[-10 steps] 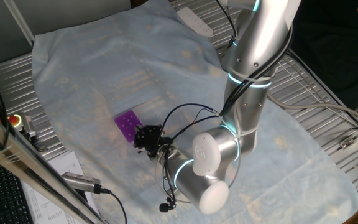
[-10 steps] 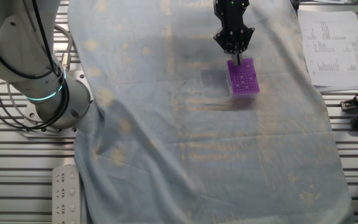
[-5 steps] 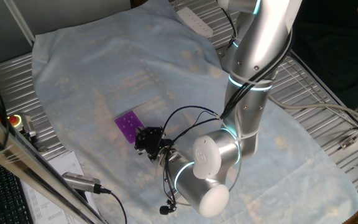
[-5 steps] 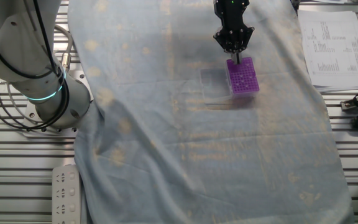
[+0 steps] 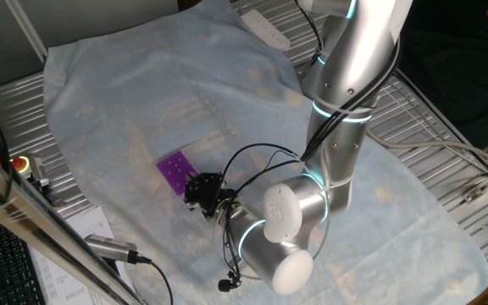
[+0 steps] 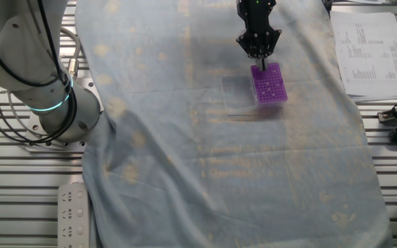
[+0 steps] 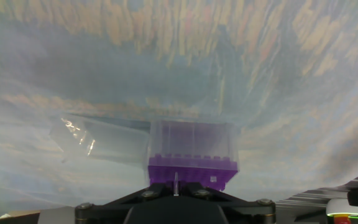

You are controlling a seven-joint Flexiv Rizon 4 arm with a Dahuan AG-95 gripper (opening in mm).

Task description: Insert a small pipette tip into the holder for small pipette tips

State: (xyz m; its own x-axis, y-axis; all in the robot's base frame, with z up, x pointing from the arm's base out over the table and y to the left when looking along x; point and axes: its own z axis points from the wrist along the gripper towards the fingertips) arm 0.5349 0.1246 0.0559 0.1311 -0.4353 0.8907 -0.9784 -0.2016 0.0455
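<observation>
my black two-finger claw (image 6: 258,55) hangs just over the near edge of the small flat purple square holder with a grid of tiny pale holes (image 6: 269,84), and its fingers are closed almost together on a thin pale pipette tip (image 7: 175,185) that points down at the holder. the holder (image 5: 174,170) lies on the pale blue wrinkled cloth (image 6: 219,158) that covers the metal slatted table (image 6: 12,186), and in my hand view the purple block sits on a clear plastic box part (image 7: 192,142). a white power strip (image 5: 264,28) lies at the far edge of the cloth, and printed papers (image 6: 366,48) lie beside the cloth.
</observation>
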